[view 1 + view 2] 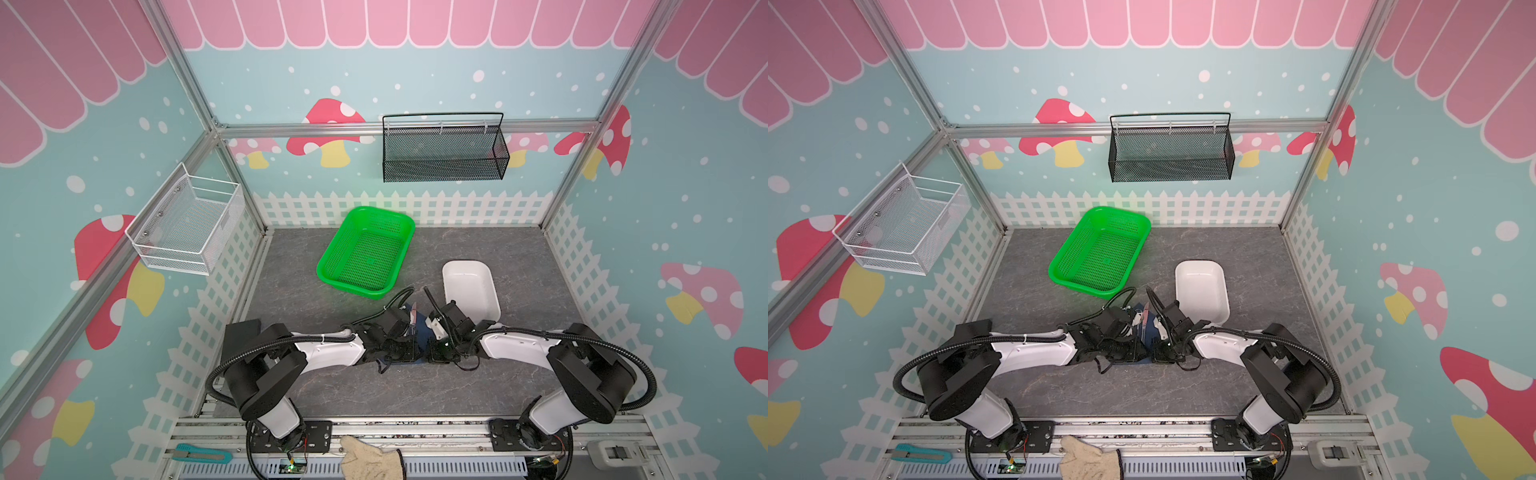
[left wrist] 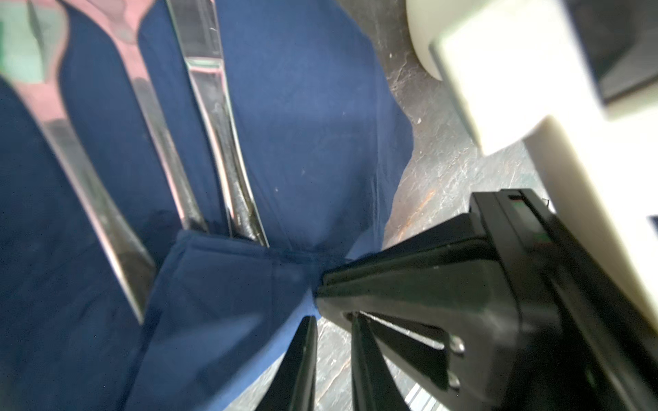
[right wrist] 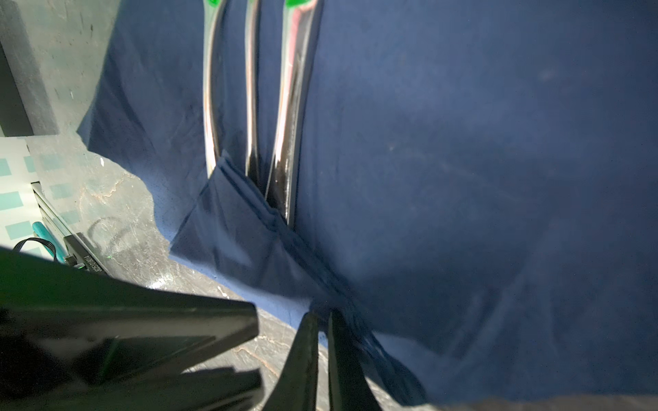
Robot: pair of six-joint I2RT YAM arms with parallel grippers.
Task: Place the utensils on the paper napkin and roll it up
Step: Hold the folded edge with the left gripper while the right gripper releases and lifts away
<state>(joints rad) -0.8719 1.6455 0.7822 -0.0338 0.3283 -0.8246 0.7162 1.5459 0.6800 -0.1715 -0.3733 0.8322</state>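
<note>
The navy paper napkin (image 2: 302, 124) lies on the grey table at front centre, mostly under both wrists in both top views (image 1: 422, 329). The silver utensils (image 3: 292, 106) rest lengthwise on it, side by side, their near ends tucked under a folded-over flap of napkin (image 3: 231, 220). A short shiny stretch of utensils (image 1: 1144, 318) shows between the wrists. My right gripper (image 3: 323, 316) is shut on the napkin's near edge at the fold. Just beside it, my left gripper (image 2: 333, 320) has a narrow gap with bare table showing between its fingers, one finger (image 2: 306, 356) against the napkin's edge.
A green basket (image 1: 365, 253) stands behind the napkin, and a white tub (image 1: 471, 291) sits to its right, close to the right wrist. A black mesh basket (image 1: 444, 149) and a white wire basket (image 1: 187, 220) hang on the walls. A beige glove (image 1: 370, 459) and teal cutter (image 1: 203, 455) lie on the front rail.
</note>
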